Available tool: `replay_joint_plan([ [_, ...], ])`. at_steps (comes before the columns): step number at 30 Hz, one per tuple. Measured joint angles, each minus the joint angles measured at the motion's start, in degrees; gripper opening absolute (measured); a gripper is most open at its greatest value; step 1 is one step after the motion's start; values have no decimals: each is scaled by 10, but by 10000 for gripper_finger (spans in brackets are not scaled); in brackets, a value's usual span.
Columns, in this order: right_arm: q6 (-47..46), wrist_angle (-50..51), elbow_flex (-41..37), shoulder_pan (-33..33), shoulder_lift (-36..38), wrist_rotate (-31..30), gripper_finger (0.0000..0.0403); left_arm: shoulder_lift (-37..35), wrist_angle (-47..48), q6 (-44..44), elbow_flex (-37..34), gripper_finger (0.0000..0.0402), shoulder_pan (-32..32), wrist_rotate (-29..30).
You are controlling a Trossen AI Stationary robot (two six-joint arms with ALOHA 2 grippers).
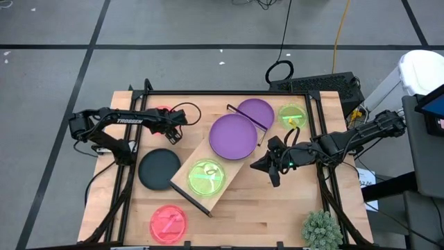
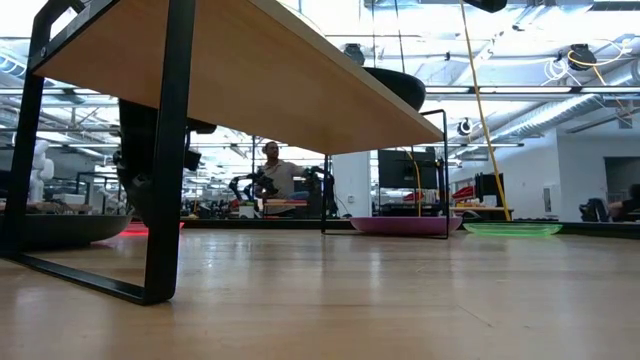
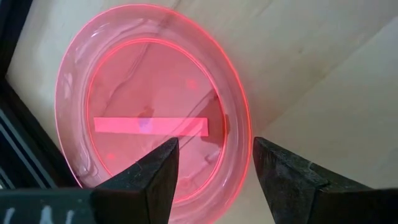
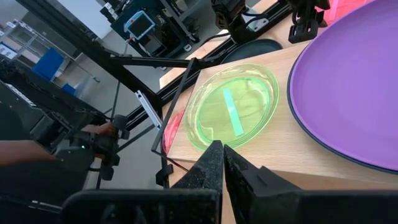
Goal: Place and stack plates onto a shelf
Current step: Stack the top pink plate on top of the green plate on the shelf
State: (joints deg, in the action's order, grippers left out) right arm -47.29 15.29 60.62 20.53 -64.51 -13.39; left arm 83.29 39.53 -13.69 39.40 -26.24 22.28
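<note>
Wooden table [image 3: 323, 37], pink plate [image 3: 149, 106] beyond spread left fingers [image 3: 155, 180]

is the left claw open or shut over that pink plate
Open. In the left wrist view the left claw has a clear gap between its fingers, and the pink plate rim shows in that gap, not pinched.

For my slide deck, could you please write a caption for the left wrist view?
Open left gripper poised over the rim of a translucent pink plate lying on the wooden tabletop.
</note>
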Motion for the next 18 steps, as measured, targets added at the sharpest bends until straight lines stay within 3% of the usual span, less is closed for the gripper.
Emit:
replay_joint_plan([
  [8,3,1,0,0,0,0,0,38,-3,12,1,139,0,-13],
  [18,2,1,0,0,0,0,0,64,-6,15,2,101,5,-11],
])
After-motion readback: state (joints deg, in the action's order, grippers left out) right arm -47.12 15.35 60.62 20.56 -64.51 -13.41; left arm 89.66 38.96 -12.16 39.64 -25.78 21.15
